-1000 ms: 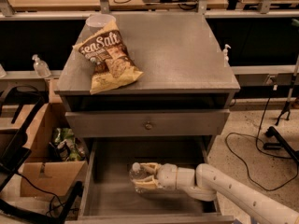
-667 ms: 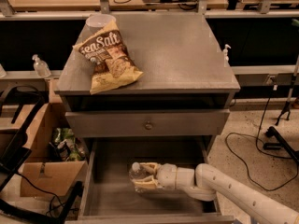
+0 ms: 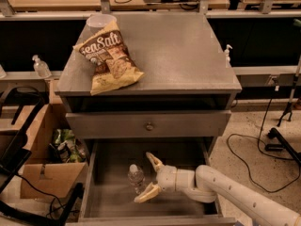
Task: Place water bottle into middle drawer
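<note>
- The small clear ribbed plastic water bottle [image 3: 136, 178] with a white cap stands upright on the floor of the wide grey pulled-out middle drawer [image 3: 110, 194], lower centre of the frame.
- The white end effector [image 3: 143, 178] reaches in from the lower right, fingers spread apart on either side of the bottle.
- A yellow sea-salt chip bag [image 3: 108, 55] lies on the grey cabinet tabletop [image 3: 188, 55], upper left.

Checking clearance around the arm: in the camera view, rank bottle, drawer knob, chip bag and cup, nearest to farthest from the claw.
The claw sits open inside the pulled-out drawer.
1. Bottle: just left of it, upright in the drawer.
2. Knob: directly above the claw.
3. Chip bag: cabinet top, left.
4. Cup: behind the bag, back left.
</note>
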Robot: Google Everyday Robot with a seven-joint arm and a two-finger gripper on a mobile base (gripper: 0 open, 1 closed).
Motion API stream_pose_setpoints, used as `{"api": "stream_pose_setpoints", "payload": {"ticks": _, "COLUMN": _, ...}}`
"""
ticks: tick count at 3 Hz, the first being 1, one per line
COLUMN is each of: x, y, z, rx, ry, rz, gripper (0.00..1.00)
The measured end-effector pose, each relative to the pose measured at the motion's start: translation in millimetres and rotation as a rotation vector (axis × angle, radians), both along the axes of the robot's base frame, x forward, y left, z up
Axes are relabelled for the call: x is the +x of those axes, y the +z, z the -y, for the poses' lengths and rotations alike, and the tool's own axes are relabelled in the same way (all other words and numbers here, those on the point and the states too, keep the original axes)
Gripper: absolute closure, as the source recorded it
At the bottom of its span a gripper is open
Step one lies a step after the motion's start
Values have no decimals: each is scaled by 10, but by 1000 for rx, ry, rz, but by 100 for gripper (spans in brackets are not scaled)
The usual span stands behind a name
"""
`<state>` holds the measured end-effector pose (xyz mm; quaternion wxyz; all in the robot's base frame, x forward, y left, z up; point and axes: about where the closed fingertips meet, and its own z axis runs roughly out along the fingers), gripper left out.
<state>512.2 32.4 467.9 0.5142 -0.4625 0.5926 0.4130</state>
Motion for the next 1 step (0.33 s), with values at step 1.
{"api": "stream_pose_setpoints", "payload": {"ticks": 1, "x": 0, "y": 0, "z": 0, "rx": 0, "ry": 0, "rz": 0, "gripper": 0}}
